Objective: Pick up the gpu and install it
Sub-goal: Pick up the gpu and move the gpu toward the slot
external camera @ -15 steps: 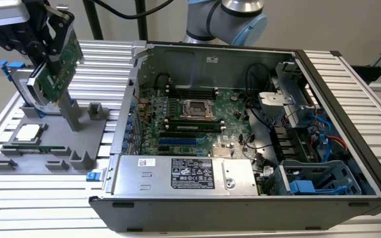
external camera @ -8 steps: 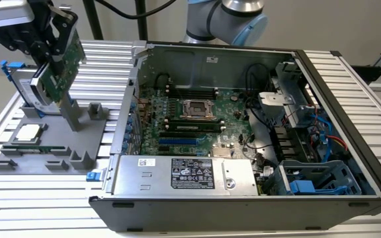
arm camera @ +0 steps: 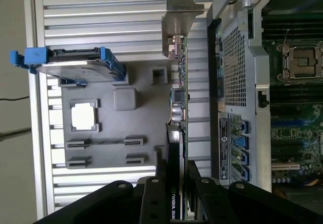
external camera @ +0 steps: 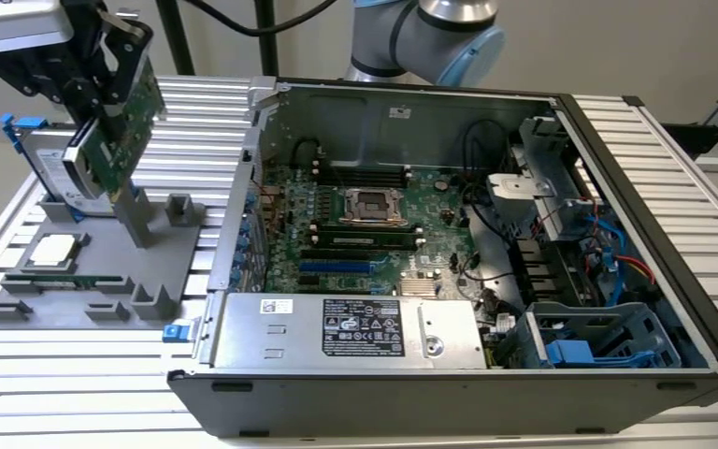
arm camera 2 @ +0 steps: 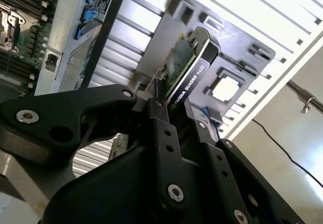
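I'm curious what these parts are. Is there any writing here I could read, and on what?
White lettering on the black cooler edge of the gpu, held in the gripper: a brand and model mark, not quoted.
Label on the power supply: too small to read.
Sticker on the computer case wall: too small.

A table of ribbed silver metal slats spreads across the exterior view. Behind it stands a plain beige wall. In the first wrist view a pale floor lies beside the table's edge (a thin black cable trails over it). Bright light glares off the slats in the second wrist view.
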{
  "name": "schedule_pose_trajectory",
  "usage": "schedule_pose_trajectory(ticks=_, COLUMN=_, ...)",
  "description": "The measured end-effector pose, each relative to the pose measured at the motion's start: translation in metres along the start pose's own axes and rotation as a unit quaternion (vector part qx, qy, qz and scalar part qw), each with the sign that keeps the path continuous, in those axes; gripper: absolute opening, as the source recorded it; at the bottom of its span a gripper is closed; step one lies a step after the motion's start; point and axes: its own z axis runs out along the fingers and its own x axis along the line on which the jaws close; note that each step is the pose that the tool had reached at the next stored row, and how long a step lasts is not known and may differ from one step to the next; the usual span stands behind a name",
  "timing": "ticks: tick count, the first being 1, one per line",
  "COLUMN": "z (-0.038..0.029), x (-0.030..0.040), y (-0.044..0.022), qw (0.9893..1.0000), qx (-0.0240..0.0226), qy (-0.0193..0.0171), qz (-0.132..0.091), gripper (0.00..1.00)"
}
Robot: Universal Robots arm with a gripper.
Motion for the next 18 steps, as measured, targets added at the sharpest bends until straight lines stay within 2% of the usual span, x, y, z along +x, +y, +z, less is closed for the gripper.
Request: schedule_pose_trajectory(ticks=18, z=0.0002, x=-0.0096, y=0.0008, qw=1.0, qx=0.0, qy=0.0, qz=0.0, gripper=0.0)
